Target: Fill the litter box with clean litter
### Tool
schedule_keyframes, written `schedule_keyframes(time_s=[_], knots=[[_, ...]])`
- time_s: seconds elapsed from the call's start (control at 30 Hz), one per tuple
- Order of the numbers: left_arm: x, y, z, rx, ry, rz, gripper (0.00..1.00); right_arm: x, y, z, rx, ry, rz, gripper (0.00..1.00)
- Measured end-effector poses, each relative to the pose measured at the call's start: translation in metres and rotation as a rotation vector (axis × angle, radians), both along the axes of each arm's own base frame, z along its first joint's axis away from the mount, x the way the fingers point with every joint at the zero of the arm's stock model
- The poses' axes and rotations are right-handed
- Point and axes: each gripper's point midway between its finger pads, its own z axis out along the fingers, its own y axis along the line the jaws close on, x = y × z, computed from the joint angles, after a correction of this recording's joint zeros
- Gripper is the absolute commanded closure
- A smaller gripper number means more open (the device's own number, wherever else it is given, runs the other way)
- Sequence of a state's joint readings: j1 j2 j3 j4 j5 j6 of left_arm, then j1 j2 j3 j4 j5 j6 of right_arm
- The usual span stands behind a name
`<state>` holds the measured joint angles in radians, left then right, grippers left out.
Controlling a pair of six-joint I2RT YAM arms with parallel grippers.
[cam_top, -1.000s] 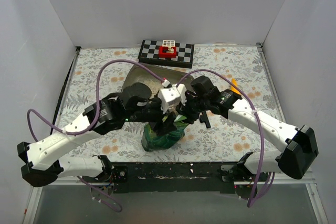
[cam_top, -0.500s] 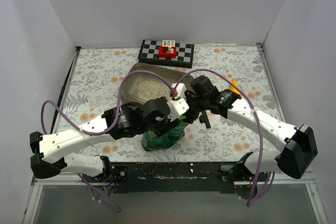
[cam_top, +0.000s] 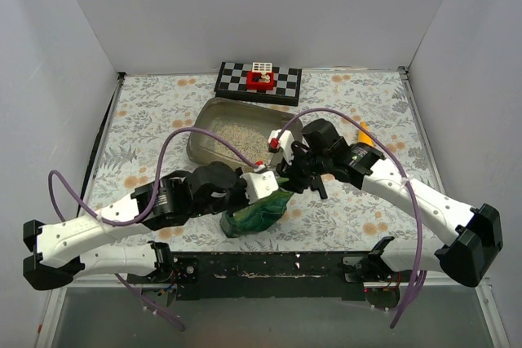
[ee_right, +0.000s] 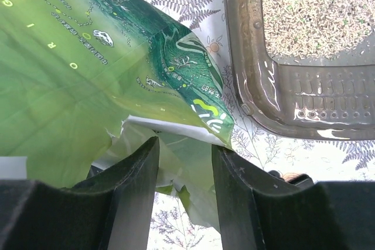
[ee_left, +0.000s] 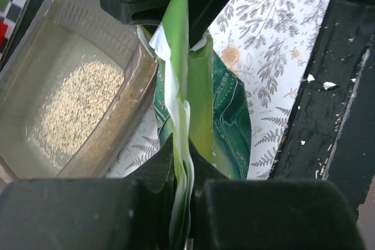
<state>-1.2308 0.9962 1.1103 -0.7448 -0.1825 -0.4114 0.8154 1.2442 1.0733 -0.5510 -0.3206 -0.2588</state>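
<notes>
The litter box point(cam_top: 198, 138) is a grey-brown tray behind the arms, with clean litter point(cam_top: 235, 131) as pale granules covering part of its floor. A glossy green bag point(cam_top: 253, 216) stands just in front of it. My left gripper point(ee_left: 183, 156) is shut on the bag's point(ee_left: 225, 115) flattened top edge. My right gripper point(ee_right: 184, 150) is at the same bag top from the other side. Its fingers stand apart, with the bag's point(ee_right: 88, 74) thin torn flap loose between them. In the wrist views the box point(ee_right: 252, 86) and litter point(ee_left: 76, 103) lie right beside the bag.
A black-and-white checkered board point(cam_top: 258, 81) with a small red and white object point(cam_top: 261, 77) lies at the back. A yellow-orange scoop point(cam_top: 364, 134) shows behind the right arm. White walls close three sides. A black rail point(cam_top: 269, 266) runs along the front.
My left arm has come down a little at the bag, and its gripper has closed on the bag's top edge. The right gripper has barely moved.
</notes>
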Motion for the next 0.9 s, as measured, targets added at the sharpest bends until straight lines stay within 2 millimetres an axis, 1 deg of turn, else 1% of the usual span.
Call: schedule_keyframes(time_s=[0.17, 0.23, 0.37, 0.47, 0.5, 0.57, 0.6, 0.63, 0.73, 0.8, 0.87, 0.9], knots=[[-0.011, 0.002, 0.009, -0.072, -0.035, -0.083, 1.0, -0.008, -0.003, 0.001, -0.009, -0.014, 0.059, 0.54], [-0.014, 0.006, 0.013, -0.101, -0.055, -0.104, 1.0, -0.013, -0.005, 0.006, -0.002, -0.018, 0.084, 0.54], [-0.02, 0.017, 0.015, -0.144, -0.085, -0.129, 1.0, -0.028, -0.012, 0.022, 0.003, -0.011, 0.131, 0.54], [-0.024, 0.024, 0.015, -0.182, -0.104, -0.142, 1.0, -0.036, -0.022, 0.035, -0.018, -0.017, 0.127, 0.5], [-0.026, 0.026, 0.015, -0.197, -0.111, -0.146, 1.0, -0.036, -0.027, 0.041, -0.025, -0.026, 0.116, 0.46], [-0.028, 0.029, 0.014, -0.219, -0.119, -0.152, 1.0, -0.036, -0.033, 0.055, -0.017, -0.058, 0.09, 0.4], [-0.029, 0.03, 0.013, -0.231, -0.123, -0.157, 1.0, -0.034, -0.037, 0.071, -0.001, -0.093, 0.068, 0.38], [-0.03, 0.03, 0.013, -0.24, -0.127, -0.162, 1.0, -0.034, -0.038, 0.078, 0.01, -0.108, 0.061, 0.37], [-0.033, 0.031, 0.012, -0.261, -0.134, -0.177, 1.0, -0.029, -0.041, 0.108, 0.055, -0.179, 0.032, 0.36], [-0.034, 0.032, 0.012, -0.267, -0.138, -0.182, 1.0, -0.026, -0.039, 0.117, 0.066, -0.2, 0.027, 0.36], [-0.035, 0.034, 0.012, -0.275, -0.147, -0.186, 1.0, -0.022, -0.036, 0.118, 0.06, -0.196, 0.03, 0.36], [-0.035, 0.035, 0.012, -0.278, -0.15, -0.187, 1.0, -0.02, -0.032, 0.114, 0.05, -0.185, 0.034, 0.36]])
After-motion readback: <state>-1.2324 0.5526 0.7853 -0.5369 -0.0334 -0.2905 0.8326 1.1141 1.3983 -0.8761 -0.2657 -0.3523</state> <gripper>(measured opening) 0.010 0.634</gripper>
